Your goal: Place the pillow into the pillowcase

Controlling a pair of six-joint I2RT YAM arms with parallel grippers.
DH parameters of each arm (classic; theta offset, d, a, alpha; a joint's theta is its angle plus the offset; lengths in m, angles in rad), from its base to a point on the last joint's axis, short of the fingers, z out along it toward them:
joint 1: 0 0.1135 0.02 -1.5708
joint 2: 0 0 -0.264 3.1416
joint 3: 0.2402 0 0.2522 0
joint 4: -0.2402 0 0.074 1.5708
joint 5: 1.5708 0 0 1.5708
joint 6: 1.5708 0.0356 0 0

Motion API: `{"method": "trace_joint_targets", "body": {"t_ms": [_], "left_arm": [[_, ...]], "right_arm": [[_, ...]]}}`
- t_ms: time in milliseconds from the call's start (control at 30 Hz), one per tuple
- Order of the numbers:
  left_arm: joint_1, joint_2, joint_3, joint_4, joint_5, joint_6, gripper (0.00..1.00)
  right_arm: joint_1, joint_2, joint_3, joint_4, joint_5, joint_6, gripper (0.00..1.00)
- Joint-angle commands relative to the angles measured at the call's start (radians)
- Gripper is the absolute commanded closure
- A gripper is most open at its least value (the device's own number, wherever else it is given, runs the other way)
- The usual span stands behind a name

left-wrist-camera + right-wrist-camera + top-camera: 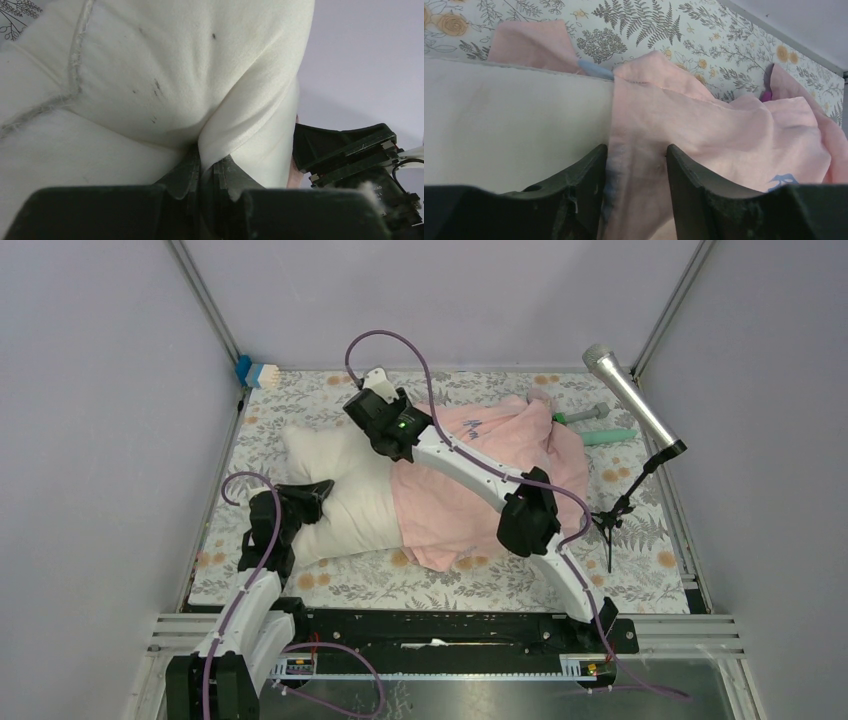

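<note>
The cream pillow (pixel 340 495) lies at the left of the floral cloth. Its right end sits inside the pale pink pillowcase (pixel 480 475), which spreads toward the right. My left gripper (pixel 308 492) is shut on a fold of the pillow at its near left side. In the left wrist view the fingers (pixel 209 167) pinch the cream fabric (pixel 150 75). My right gripper (pixel 392 448) is at the pillowcase's opening on the far side. In the right wrist view its fingers (pixel 636 152) are closing on bunched pink hem (pixel 724 135) next to the pillow (pixel 514 120).
A microphone on a stand (pixel 632 392) rises at the right edge. Green-handled tools (pixel 600 430) lie behind the pillowcase. A blue and white brush (pixel 260 373) sits in the far left corner. The floral cloth (pixel 350 575) covers the table. Walls close in on three sides.
</note>
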Motion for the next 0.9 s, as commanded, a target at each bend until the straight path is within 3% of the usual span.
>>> {"method": "trace_joint_targets", "body": {"t_ms": [0,167,333,433,533,567,633,667,867], "left_arm": [[-0.014,0.041,-0.072,-0.208,0.087,0.045,1.0],[-0.014,0.031,-0.073,-0.223,0.09,0.052,1.0],[-0.014,0.002,-0.065,-0.256,0.088,0.065,1.0],[-0.013,0.001,-0.064,-0.249,0.087,0.069,1.0],[-0.013,0.008,-0.055,-0.248,0.088,0.076,1.0],[-0.014,0.006,-0.054,-0.253,0.086,0.076,1.0],[-0.014,-0.001,-0.054,-0.262,0.082,0.074,1.0],[-0.014,-0.004,-0.056,-0.264,0.081,0.073,1.0],[-0.013,-0.004,-0.061,-0.268,0.083,0.071,1.0]], "right_arm": [[-0.028,-0.028,0.029,-0.033,0.043,-0.003,0.51],[-0.041,0.051,0.19,-0.029,0.056,-0.085,0.63],[-0.048,0.098,0.316,-0.046,-0.049,-0.139,1.0],[-0.029,0.062,0.287,-0.024,-0.143,-0.102,1.0],[0.015,0.034,0.277,0.021,-0.126,-0.115,1.0],[0.026,0.034,0.285,0.018,-0.102,-0.117,0.97],[0.026,0.033,0.269,0.002,-0.077,-0.108,0.78],[0.026,0.03,0.245,0.0,-0.059,-0.104,0.73],[0.022,0.024,0.145,-0.018,-0.019,-0.071,0.58]]}}
